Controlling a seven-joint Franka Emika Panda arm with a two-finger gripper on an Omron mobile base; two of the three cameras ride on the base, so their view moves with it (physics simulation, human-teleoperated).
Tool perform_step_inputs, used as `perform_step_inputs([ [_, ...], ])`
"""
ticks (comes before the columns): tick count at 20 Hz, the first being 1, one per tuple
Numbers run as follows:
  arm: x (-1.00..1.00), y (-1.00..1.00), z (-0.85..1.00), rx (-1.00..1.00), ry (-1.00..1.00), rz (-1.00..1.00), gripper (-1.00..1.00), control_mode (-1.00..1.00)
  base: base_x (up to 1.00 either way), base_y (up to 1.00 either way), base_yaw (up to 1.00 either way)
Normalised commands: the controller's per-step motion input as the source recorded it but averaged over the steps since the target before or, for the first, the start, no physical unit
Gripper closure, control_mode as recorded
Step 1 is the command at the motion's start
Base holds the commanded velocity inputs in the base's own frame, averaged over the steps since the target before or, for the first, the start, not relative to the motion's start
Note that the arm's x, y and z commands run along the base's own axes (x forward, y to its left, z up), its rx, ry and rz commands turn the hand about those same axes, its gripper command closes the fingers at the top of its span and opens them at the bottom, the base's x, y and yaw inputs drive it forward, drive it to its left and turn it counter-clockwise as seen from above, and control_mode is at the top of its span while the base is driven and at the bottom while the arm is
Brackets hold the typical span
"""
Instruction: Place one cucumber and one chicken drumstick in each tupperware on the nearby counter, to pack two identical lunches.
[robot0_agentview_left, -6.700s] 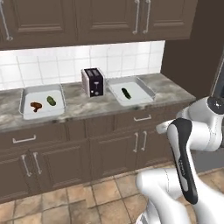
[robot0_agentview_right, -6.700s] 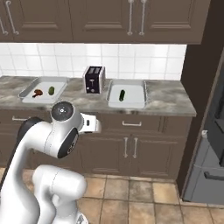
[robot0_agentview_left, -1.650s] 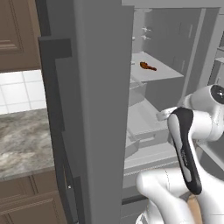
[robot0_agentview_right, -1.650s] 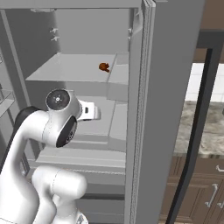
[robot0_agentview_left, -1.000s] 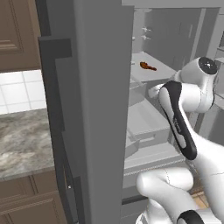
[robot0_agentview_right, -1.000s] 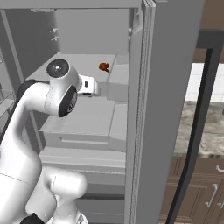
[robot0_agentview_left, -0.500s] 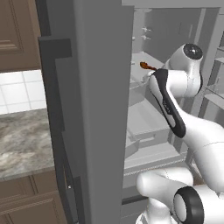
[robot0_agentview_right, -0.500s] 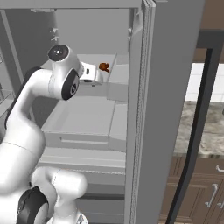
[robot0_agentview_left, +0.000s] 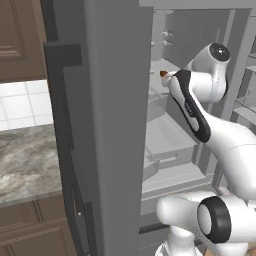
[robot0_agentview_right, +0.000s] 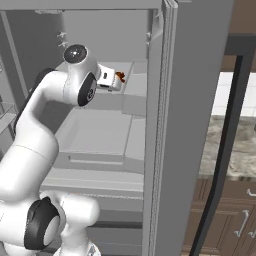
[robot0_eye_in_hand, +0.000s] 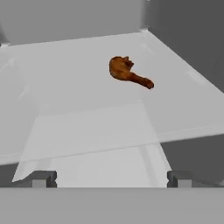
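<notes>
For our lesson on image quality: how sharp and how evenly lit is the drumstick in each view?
Hand view: chicken drumstick fairly sharp on the fridge shelf, flat light, no glare. Left base view: a small speck beside the arm. Right base view: small and blurry.

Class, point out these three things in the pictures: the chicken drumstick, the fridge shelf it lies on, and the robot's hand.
chicken drumstick (robot0_eye_in_hand: 120, 70), hand view, its plump end.
fridge shelf (robot0_eye_in_hand: 78, 109), hand view, bare surface.
hand (robot0_eye_in_hand: 111, 178), hand view, midway between the fingertips.

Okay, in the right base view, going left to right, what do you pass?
White robot arm with dark joints → small reddish-brown chicken drumstick on the pale grey fridge shelf → tall grey fridge door edge → grey-brown marbled stone counter.
</notes>
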Motion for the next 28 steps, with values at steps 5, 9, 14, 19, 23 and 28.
perform_step_inputs([
  [5,0.29,0.00,0.08,0.03,-0.01,0.00,-1.00,-1.00,0.00,0.00,0.00],
  [9,0.34,0.00,0.08,0.00,-0.02,0.00,-1.00,-1.00,0.00,0.00,0.00],
  [14,0.29,0.00,0.08,0.00,0.00,0.00,-1.00,-1.00,0.00,0.00,0.00],
  [19,0.19,0.00,0.00,-0.04,0.00,0.04,-1.00,-1.00,0.00,0.00,0.00],
  [23,0.14,0.00,0.00,-0.08,0.00,0.09,-1.00,-1.00,0.00,0.00,0.00],
  [28,0.19,0.00,0.00,-0.07,0.00,0.11,-1.00,-1.00,0.00,0.00,0.00],
])
